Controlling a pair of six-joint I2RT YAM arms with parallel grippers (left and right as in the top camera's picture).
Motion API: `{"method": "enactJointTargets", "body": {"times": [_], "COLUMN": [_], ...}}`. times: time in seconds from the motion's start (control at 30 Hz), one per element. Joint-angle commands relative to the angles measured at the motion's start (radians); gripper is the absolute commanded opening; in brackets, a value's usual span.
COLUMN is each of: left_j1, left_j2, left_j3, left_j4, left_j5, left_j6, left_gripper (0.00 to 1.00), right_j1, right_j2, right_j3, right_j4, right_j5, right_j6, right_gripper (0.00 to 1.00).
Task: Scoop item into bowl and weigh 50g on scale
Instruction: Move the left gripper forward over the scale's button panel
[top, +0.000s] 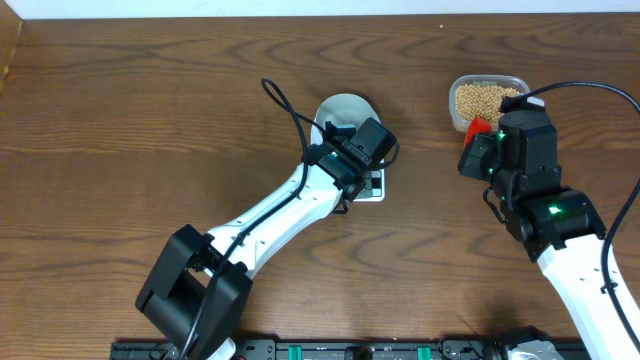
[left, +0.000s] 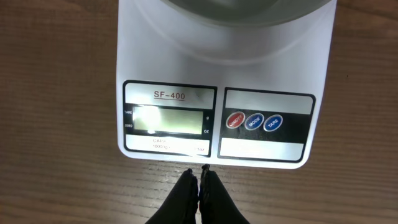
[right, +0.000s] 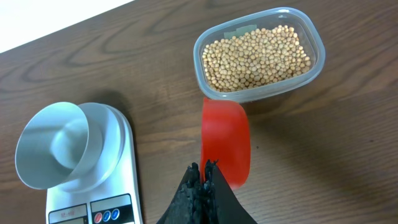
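Scale (left: 273, 68): long axis far-to-near, display toward left gripper (left: 200, 179), jaws closed, empty | right gripper (right: 204, 175) clamps red scoop (right: 225, 140) near beans (right: 255, 56).

The overhead camera looks straight down from high above the brown wooden table (top: 120, 120). The left wrist camera sits close, peering over the closed left gripper (left: 202, 180) at the front of the flat white rectangular scale (left: 217, 62). The right wrist camera looks down from higher, past the right gripper (right: 204, 171) pinching a red plastic scoop (right: 225, 140). It shares the scale, the small round pale bowl (right: 53, 146) and the clear plastic tub (right: 267, 95) with the overhead view.
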Motion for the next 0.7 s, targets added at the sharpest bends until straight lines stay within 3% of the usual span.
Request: {"method": "enactJointTargets", "body": {"times": [0.0,0.67], "left_j1": [-0.002,-0.039], "left_j2": [0.026,0.050], "left_j3": [-0.009,-0.009], "left_j4": [0.016,0.012], "left_j5": [-0.027,-0.088], "left_j6": [0.017,0.082], "left_gripper": [0.07,0.07], "right_j1": [-0.007,-0.007], "right_j2": [0.002,0.002], "right_j3": [0.011,0.011], "right_j4": [-0.002,-0.017], "right_j5": [0.016,0.015], "right_j6": [0.011,0.011], "right_gripper": [0.01,0.01]}}
